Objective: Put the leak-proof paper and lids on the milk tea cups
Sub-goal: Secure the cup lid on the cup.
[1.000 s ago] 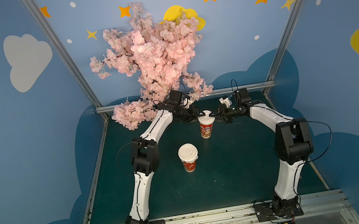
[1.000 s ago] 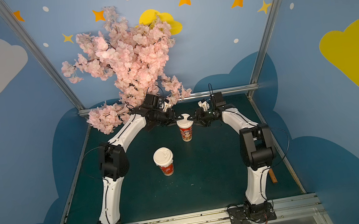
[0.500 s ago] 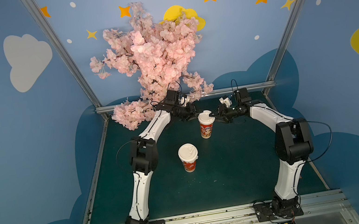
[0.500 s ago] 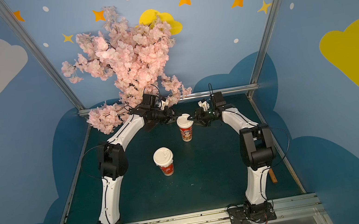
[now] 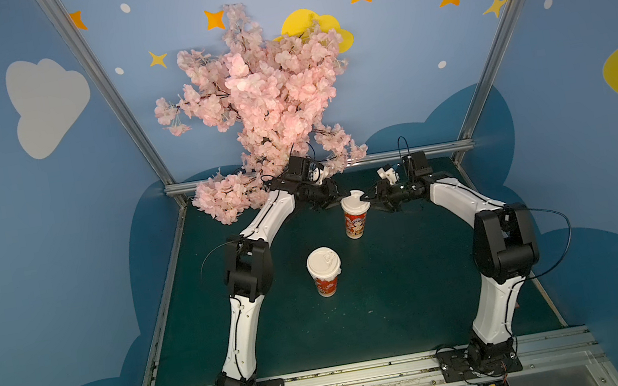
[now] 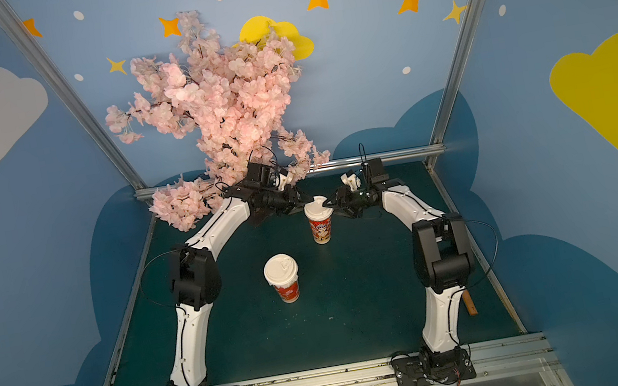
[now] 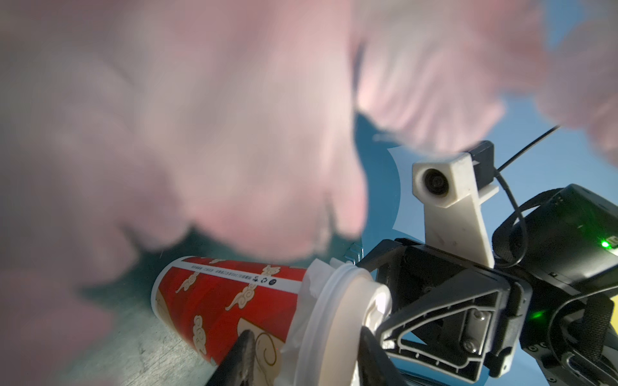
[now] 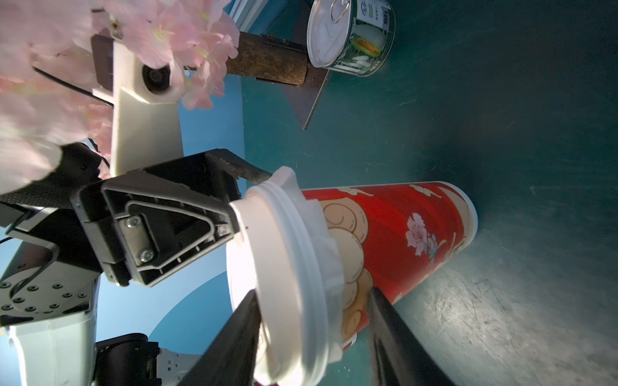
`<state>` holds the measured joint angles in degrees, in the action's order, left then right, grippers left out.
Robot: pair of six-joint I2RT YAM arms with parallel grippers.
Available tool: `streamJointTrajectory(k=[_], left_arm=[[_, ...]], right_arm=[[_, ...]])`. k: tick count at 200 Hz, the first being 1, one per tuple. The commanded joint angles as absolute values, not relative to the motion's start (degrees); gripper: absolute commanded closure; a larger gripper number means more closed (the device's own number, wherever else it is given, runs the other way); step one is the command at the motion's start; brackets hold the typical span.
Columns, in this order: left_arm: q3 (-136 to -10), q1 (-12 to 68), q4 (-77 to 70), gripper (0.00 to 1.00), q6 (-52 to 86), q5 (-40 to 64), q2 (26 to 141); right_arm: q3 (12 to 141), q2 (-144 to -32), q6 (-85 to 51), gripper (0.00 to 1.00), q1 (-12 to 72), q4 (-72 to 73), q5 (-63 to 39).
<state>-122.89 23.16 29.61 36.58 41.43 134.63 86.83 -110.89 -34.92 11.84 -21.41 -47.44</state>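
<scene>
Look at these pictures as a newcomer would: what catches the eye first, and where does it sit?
The pink blossom tree fills the back of the booth, spilling over the green table at its far edge. Below it, two white arms arch inward so that the left gripper and right gripper meet at the lid of the far cup. A second lidded cup stands alone nearer the middle.
</scene>
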Motion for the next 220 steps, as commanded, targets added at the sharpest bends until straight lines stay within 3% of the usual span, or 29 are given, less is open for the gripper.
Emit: streamJointTrajectory(k=[1,65,163,167,171,177,196,201,220], left_arm=[[-119.18,23.30,35.60,0.52,34.80,37.12,136.93],[-118.73,23.26,35.12,0.52,35.37,39.06,135.67],[-126.19,24.36,35.33,0.33,36.46,41.98,133.63],[-126.23,24.37,35.38,0.32,36.41,42.02,133.58],[-126.34,24.37,35.42,0.31,36.47,41.99,133.47],[-126.47,24.35,35.50,0.30,36.38,41.97,133.26],[-126.99,24.26,36.06,0.24,35.81,41.29,132.42],[-127.20,24.28,36.39,0.19,35.62,41.07,132.16],[-128.04,24.09,37.62,0.16,34.56,40.28,131.20]], right_arm=[[87.24,-112.61,-33.66,0.49,12.35,-24.61,-45.44],[87.66,-112.31,-33.57,0.47,12.44,-24.44,-45.96],[90.69,-110.62,-34.19,0.30,12.30,-24.82,-47.12],[90.82,-110.47,-34.12,0.29,12.33,-24.90,-47.12],[90.88,-110.36,-34.08,0.21,12.17,-24.96,-47.14],[91.04,-110.25,-34.02,0.19,12.19,-25.16,-47.12],[91.58,-109.61,-33.69,0.17,11.96,-25.93,-46.76],[91.58,-109.45,-33.51,0.16,11.88,-26.12,-46.51],[91.61,-108.35,-32.92,0.16,11.62,-26.96,-45.78]])
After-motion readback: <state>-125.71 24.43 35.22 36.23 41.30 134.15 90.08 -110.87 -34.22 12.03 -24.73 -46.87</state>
